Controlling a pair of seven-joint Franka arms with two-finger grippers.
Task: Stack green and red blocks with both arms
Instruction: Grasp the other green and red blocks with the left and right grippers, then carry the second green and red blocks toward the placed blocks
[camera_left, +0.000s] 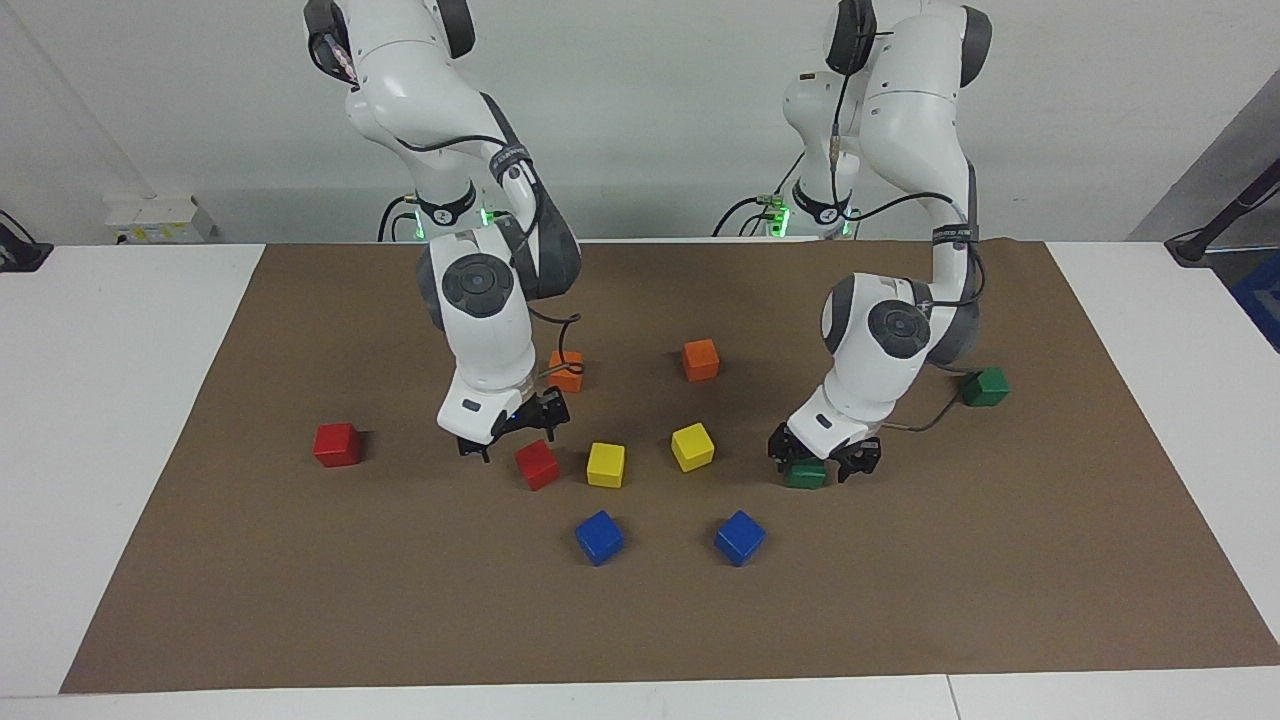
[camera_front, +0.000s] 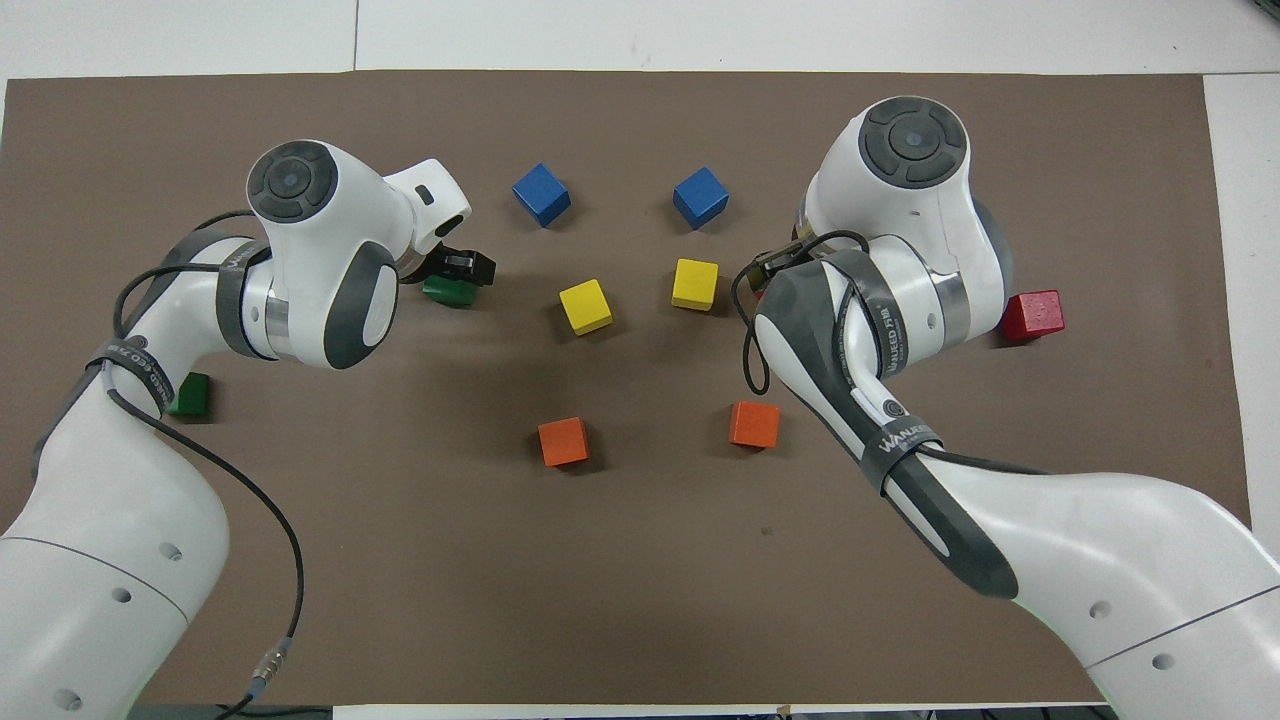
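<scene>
A green block (camera_left: 806, 473) lies on the brown mat (camera_left: 1000, 560) between the open fingers of my left gripper (camera_left: 825, 457), which is low over it; it also shows in the overhead view (camera_front: 448, 291) under that gripper (camera_front: 462, 268). A second green block (camera_left: 985, 386) (camera_front: 190, 394) lies nearer the robots, toward the left arm's end. My right gripper (camera_left: 510, 432) is open and hangs well above the mat, beside a red block (camera_left: 537, 464) without touching it; the arm hides this block from overhead. Another red block (camera_left: 337, 444) (camera_front: 1033, 314) lies toward the right arm's end.
Two yellow blocks (camera_left: 605, 464) (camera_left: 692, 446) lie between the grippers. Two blue blocks (camera_left: 599, 537) (camera_left: 740, 537) lie farther from the robots, and two orange blocks (camera_left: 566, 370) (camera_left: 700, 359) lie nearer to them. White table (camera_left: 120, 420) surrounds the mat.
</scene>
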